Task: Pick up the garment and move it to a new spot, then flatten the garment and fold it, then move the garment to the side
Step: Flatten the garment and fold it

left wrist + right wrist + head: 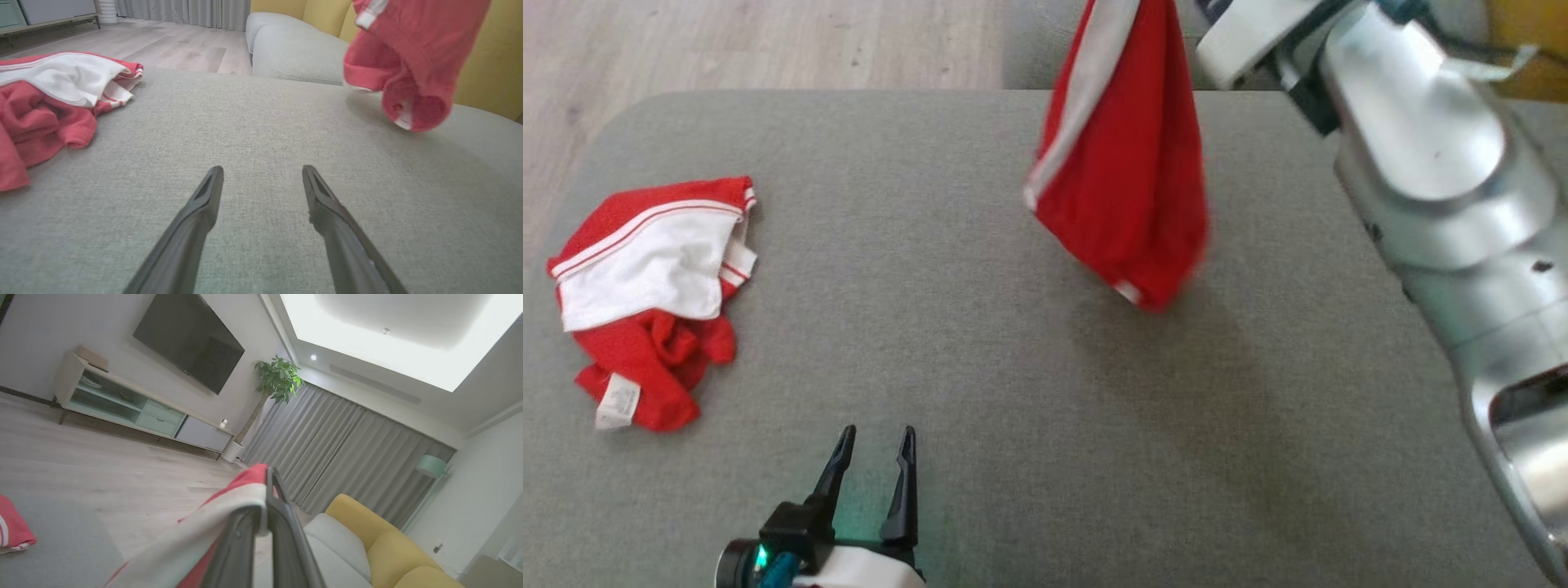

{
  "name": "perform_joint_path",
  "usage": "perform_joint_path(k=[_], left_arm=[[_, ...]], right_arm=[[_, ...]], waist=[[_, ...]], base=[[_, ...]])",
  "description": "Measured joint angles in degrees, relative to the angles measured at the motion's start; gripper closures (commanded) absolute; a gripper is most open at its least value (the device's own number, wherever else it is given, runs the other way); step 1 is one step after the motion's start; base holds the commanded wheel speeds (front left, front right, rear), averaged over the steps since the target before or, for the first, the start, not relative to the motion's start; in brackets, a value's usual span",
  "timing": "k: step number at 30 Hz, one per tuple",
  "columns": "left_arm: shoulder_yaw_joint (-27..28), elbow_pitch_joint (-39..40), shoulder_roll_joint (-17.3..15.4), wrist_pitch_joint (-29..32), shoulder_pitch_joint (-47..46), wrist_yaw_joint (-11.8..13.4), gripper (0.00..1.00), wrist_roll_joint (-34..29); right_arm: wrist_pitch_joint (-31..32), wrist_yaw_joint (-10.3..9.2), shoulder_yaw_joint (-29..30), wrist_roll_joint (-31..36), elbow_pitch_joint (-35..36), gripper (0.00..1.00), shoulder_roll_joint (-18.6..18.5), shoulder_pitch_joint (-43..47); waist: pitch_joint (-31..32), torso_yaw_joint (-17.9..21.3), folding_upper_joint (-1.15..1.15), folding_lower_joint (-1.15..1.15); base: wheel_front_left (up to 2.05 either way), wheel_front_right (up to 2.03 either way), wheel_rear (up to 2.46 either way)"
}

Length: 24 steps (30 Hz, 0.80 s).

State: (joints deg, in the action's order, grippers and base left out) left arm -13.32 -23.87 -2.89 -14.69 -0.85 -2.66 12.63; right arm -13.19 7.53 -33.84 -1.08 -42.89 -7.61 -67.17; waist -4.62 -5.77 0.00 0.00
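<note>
Right gripper (269,477) is pinched tight on the red garment (1127,163), which dangles over the grey cushion (980,327). Left gripper (876,441) gapes wide, holding nothing.

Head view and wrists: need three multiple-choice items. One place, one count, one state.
1. Where on the grey fabric surface does the crumpled red-and-white garment lie?
A) robot's left
B) robot's right
C) centre

2. How many red garments are there?
A) one
B) two
C) three

3. The right gripper is:
A) open and empty
B) shut on the hanging red white-striped garment
C) resting on the surface

Answers:
1. A: it lies near the head view's left edge.
2. B: one is crumpled, one hangs.
3. B: its fingers pinch the cloth in the right wrist view.
</note>
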Motion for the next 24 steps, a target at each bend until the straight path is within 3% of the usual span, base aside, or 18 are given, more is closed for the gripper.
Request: perform_joint_path(k=[6,14,15,16,17,24], left_arm=[[0.1,0.1,0.0,0.0,0.0,0.4,0.00,0.0],[0.4,0.3,0.0,0.0,0.2,0.6,0.00,0.0],[0.4,0.3,0.0,0.0,0.2,0.6,0.00,0.0],[0.4,0.4,0.0,0.0,0.1,0.6,0.00,0.0],[0.4,0.4,0.0,0.0,0.1,0.5,0.00,0.0],[-0.2,0.3,0.0,0.0,-0.3,-0.9,0.00,-0.5]], right_arm=[[-0.7,0.00,1.7,1.6,-5.4,1.00,-1.0,3.4],[-1.0,0.00,12.0,1.7,-14.3,1.00,-10.6,27.1],[-1.0,0.00,13.5,1.7,-15.2,0.82,-10.8,29.5],[-1.0,0.00,15.0,1.7,-16.1,0.49,-10.8,31.5],[-1.0,0.00,16.3,2.3,-17.1,0.00,-10.7,33.0],[-1.0,0.00,26.4,5.3,-17.8,0.00,-7.1,37.8]], waist=[[0.5,-0.6,0.00,0.00],[0.1,1.5,0.00,0.00],[0.0,1.8,0.00,0.00],[-0.1,2.2,0.00,0.00],[-0.2,2.6,0.00,0.00],[-0.4,4.8,0.00,0.00]], base=[[0.00,0.00,0.00],[0.00,0.00,0.00],[0.00,0.00,0.00],[0.00,0.00,0.00],[0.00,0.00,0.00],[0.00,0.00,0.00]])
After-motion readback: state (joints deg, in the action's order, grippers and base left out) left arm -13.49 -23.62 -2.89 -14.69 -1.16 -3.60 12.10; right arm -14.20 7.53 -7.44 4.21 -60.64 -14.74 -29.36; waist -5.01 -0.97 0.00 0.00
